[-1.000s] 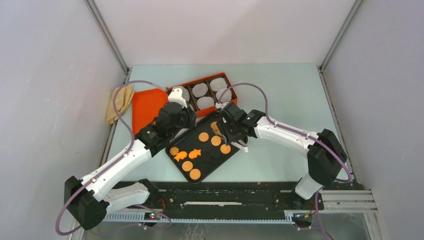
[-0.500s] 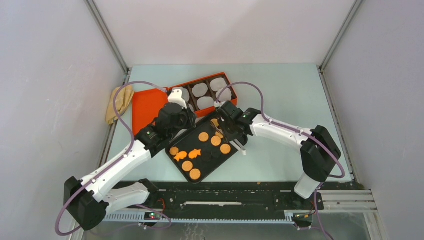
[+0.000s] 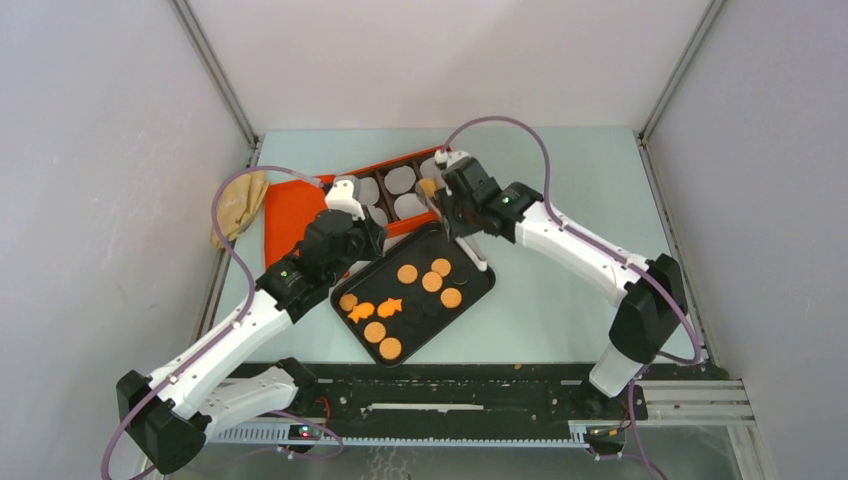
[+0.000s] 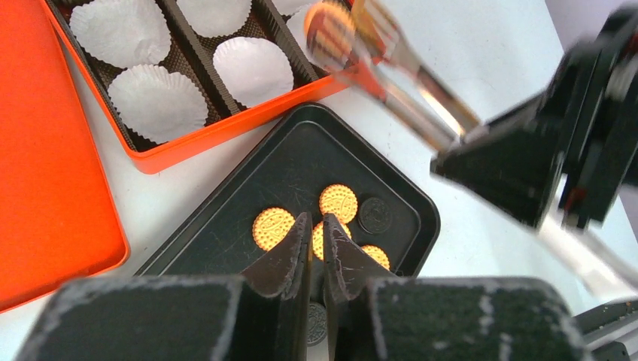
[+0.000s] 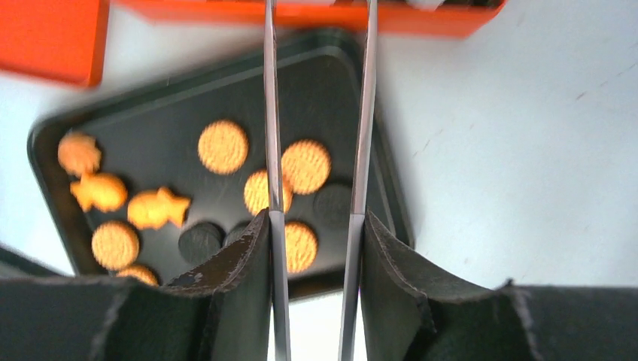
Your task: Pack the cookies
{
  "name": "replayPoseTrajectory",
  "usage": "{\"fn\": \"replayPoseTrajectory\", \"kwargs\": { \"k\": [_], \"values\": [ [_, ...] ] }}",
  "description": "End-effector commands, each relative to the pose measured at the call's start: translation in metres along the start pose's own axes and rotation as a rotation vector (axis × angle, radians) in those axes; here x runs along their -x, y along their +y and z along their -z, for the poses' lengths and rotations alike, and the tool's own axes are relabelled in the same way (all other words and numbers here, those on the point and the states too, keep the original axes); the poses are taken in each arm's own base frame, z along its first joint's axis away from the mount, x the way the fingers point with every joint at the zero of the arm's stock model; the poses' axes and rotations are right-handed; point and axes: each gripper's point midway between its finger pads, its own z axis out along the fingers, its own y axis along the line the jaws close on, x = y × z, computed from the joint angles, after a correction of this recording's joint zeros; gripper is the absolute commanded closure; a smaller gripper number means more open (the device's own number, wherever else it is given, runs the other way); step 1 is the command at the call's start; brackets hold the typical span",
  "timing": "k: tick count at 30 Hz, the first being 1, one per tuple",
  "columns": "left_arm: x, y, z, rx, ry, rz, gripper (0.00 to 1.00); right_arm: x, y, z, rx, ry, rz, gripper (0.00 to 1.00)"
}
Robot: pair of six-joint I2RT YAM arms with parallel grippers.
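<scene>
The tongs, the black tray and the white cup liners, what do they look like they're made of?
Tongs: probably polished metal; thin silvery strips with bright glints. Black tray: matte and smooth; coated metal or plastic, cannot tell. Cup liners: thin white paper, from the fluted pleats.

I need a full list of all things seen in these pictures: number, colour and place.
Tray: one, black, centre of the table.
Box: one, orange, behind the tray.
Lid: one, orange, left of the box.
Paper liners: at least five visible, white, in the box.
Cloth: one, beige, table's left edge.
Tongs: one pair, metal, over the box.
Round cookies: seven, orange, on the tray.
Fish cookies: two, orange, tray's left part.
Dark cookies: about three, on the tray.
Held cookie: one, orange, in the tongs' tip.
Left gripper: shut, above the tray.
Right gripper: shut on the tongs.
</scene>
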Motion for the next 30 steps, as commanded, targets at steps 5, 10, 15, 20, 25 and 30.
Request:
{"fn": "replayPoseTrajectory", "kwargs": {
  "k": [5, 10, 15, 20, 25, 30],
  "values": [
    [0.013, 0.008, 0.005, 0.045, -0.041, -0.01, 0.86, 0.067, -0.049, -0.047, -0.107, -0.071, -0.071, 0.77],
    [0.011, 0.014, 0.007, 0.064, -0.039, -0.018, 0.86, 0.079, -0.061, -0.085, -0.097, -0.041, -0.083, 0.77],
    [0.007, 0.019, 0.01, 0.08, -0.041, -0.02, 0.86, 0.095, -0.067, -0.106, -0.092, -0.066, -0.093, 0.78],
    [0.005, 0.022, 0.012, 0.084, -0.038, -0.015, 0.86, 0.102, -0.075, -0.118, -0.096, -0.064, -0.09, 0.78],
    [0.001, 0.024, 0.012, 0.089, -0.033, -0.008, 0.86, 0.101, -0.079, -0.133, -0.089, -0.043, -0.091, 0.78],
    [-0.001, 0.025, 0.012, 0.092, -0.024, -0.008, 0.86, 0.098, -0.083, -0.148, -0.102, -0.021, -0.082, 0.78]
  ]
}}
